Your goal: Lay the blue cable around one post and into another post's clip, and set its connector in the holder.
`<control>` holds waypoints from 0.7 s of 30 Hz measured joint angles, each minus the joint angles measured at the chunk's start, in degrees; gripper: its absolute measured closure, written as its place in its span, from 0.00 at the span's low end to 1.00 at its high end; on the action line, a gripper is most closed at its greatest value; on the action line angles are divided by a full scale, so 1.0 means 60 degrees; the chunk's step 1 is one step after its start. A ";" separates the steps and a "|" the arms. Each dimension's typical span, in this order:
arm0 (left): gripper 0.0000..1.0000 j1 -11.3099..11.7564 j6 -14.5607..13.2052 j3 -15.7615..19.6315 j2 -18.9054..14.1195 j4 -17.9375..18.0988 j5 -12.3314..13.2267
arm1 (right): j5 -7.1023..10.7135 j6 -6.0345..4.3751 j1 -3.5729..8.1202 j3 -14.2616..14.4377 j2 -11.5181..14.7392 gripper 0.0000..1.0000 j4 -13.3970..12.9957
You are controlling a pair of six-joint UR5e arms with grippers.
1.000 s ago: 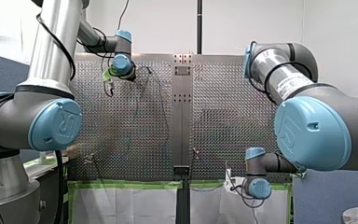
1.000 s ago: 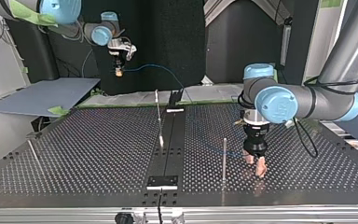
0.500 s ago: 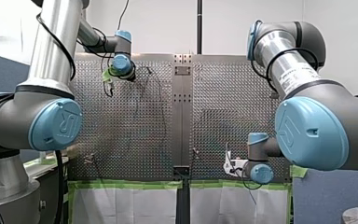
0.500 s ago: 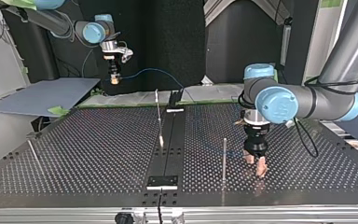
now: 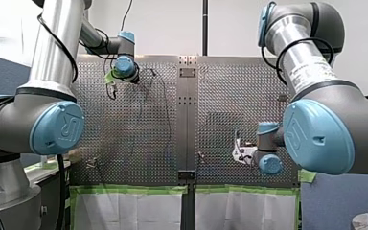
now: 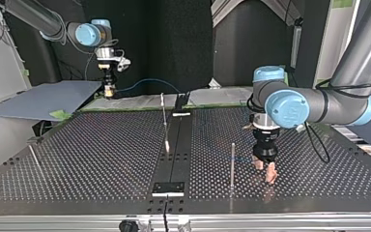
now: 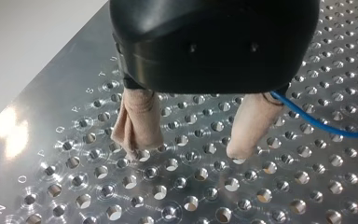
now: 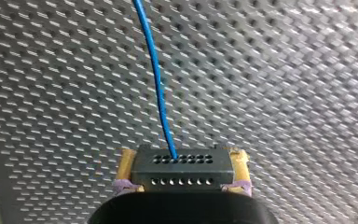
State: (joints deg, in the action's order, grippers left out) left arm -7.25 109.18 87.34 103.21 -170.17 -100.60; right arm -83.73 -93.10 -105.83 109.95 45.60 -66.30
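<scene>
Thin blue cable [image 8: 156, 79]: leaves my right pincer [image 8: 182, 173], crosses perforated metal tabletop [image 8: 284, 70], passes beside my left pincer [image 7: 191, 140].
Right pincer: clamped on black connector block [image 8: 182, 163].
Left pincer: beige pads apart, empty.
Handling: likely light, limp; grip connector.

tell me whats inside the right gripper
My right gripper holds a black connector with rows of holes between its yellow pads, the blue cable leaving it. The gripper's body hides its lower part.

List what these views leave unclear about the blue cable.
- Left wrist view: blue cable passes behind the body of my left gripper; onward path hidden.
- Top view: any clip on the post is too small.
- Right wrist view: picture edge cuts off the cable beyond the connector.
</scene>
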 joint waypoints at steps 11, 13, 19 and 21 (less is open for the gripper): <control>0.00 0.0004 0.0040 0.0000 -0.0001 -0.0017 0.0003 | -0.0012 -0.0008 0.0107 0.0004 -0.0208 1.00 -0.0258; 0.00 0.0004 0.0040 -0.0006 -0.0005 -0.0022 0.0003 | -0.0017 -0.0009 0.0094 0.0003 -0.0356 1.00 -0.0315; 0.00 0.0004 0.0042 -0.0003 -0.0002 -0.0046 0.0003 | -0.0021 -0.0029 0.0057 0.0001 -0.0725 1.00 -0.0491; 0.00 0.0004 0.0085 -0.0002 -0.0005 -0.0070 0.0003 | -0.0022 -0.0043 0.0054 -0.0001 -0.0763 1.00 -0.0509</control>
State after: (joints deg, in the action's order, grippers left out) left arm -7.23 109.69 87.33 103.18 -170.60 -100.59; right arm -83.86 -93.36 -105.51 109.94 41.02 -69.36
